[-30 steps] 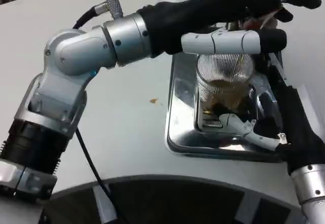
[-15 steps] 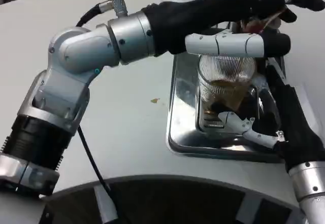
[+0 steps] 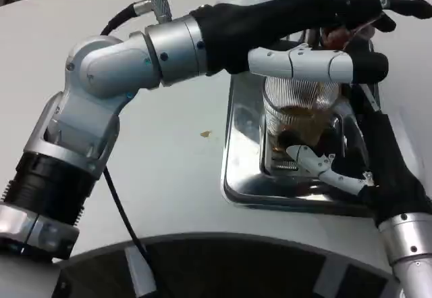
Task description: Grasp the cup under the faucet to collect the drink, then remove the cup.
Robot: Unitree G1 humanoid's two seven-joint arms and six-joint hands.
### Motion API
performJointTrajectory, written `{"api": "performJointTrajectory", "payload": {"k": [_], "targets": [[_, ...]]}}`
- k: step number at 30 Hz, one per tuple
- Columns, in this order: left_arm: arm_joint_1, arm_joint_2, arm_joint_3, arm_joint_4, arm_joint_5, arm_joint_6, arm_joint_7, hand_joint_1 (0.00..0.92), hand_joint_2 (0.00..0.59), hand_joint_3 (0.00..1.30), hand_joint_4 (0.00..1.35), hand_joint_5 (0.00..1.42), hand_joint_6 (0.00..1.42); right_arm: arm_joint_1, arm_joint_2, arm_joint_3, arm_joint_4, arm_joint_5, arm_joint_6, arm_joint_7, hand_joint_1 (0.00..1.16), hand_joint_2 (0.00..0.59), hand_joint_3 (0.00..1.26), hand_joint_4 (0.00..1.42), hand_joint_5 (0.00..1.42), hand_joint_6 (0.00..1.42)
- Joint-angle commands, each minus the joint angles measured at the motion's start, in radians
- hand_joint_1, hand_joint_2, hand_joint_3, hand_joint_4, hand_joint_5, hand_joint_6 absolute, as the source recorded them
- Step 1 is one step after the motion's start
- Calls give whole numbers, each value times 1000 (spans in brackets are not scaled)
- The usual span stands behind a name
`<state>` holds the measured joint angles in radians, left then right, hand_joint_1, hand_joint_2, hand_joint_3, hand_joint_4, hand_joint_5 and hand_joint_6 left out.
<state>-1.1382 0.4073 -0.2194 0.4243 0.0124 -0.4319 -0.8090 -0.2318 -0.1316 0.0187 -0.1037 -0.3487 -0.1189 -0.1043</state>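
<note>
The cup [image 3: 297,112], clear and ribbed, stands in the steel tray [image 3: 237,169] on the right of the worktop [image 3: 175,169], part-filled with an amber drink. The faucet itself cannot be made out behind the left hand.

The left hand [image 3: 317,28] lies across the far side above the cup rim, one long finger stretched level just over the rim. Whether it presses a lever or holds anything cannot be told. The right hand [image 3: 351,163] reaches in from the near right, its fingers [image 3: 317,163] at the cup's lower wall and seemingly touching it; a full grip is not visible, so its state cannot be judged.

Risks, as judged:
- The cup is light and thin-walled; a squeeze low on the wall may buckle it or tip it and slop the drink.
- Lifting it straight up would strike the left hand's finger over the rim.
- If flow is running when the cup leaves, drink falls into the tray.

Room to move:
- The tray's raised lip bounds the cup on the left and near sides; a slide would catch on it.
- Above is blocked by the left hand.
- The worktop left of the tray lies open, with only a small crumb [image 3: 205,134] on it
- The near right is taken by the right forearm
</note>
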Motion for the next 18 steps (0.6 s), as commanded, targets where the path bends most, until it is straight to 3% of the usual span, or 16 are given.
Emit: {"api": "performJointTrajectory", "payload": {"k": [1,18], "targets": [[8,7,-30,11,38,-2,-37,0,101,153,85,147,175,-1,9,10,6,4,4,-8,787,215,69,77,97,0],[13,18,-23,-15,26,13,-47,0,100,162,86,147,175,-12,34,15,9,19,36,-12,776,213,69,76,97,0]]}}
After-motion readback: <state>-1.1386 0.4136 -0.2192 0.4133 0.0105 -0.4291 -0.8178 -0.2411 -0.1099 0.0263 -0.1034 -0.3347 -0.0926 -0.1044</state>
